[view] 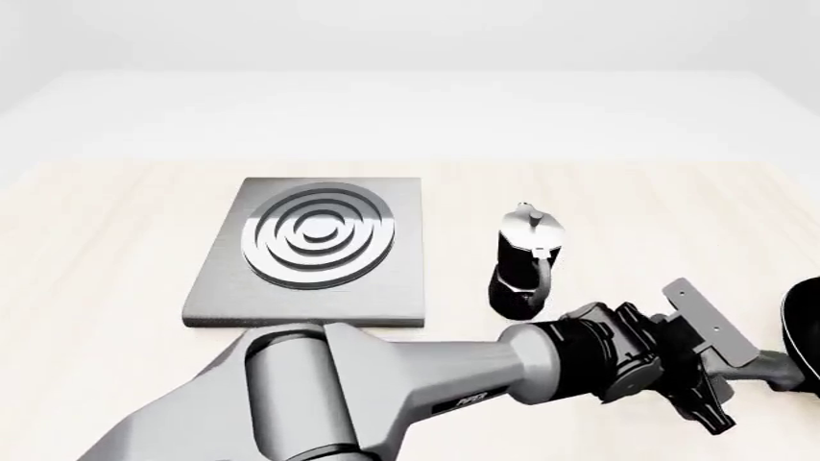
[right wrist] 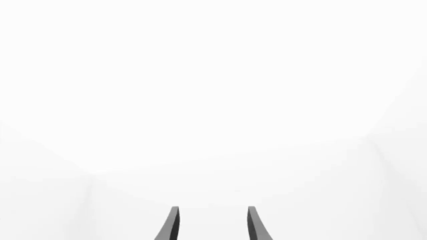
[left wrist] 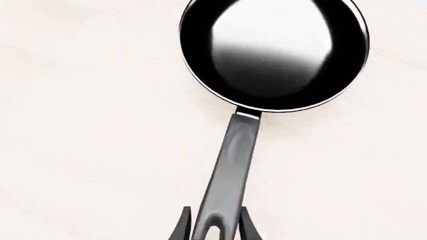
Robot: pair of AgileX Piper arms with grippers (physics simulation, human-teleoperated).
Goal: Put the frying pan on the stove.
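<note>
The frying pan [left wrist: 273, 50] is glossy black with a long dark grey handle [left wrist: 233, 165]. In the front view only part of it [view: 804, 331] shows, at the table's far right edge. My left gripper [left wrist: 215, 210] has its fingers tight on both sides of the handle near the loop end. In the front view the left gripper [view: 743, 370] reaches across to the right. The stove [view: 314, 240], a grey slab with concentric rings, lies at the left centre, far from the pan. My right gripper [right wrist: 212, 217] is open and empty, facing blank white, and does not show in the front view.
A black-and-silver moka pot [view: 523, 264] stands upright between the stove and the pan, just beyond my left forearm [view: 423, 384]. The light wooden table [view: 103, 250] extends around them.
</note>
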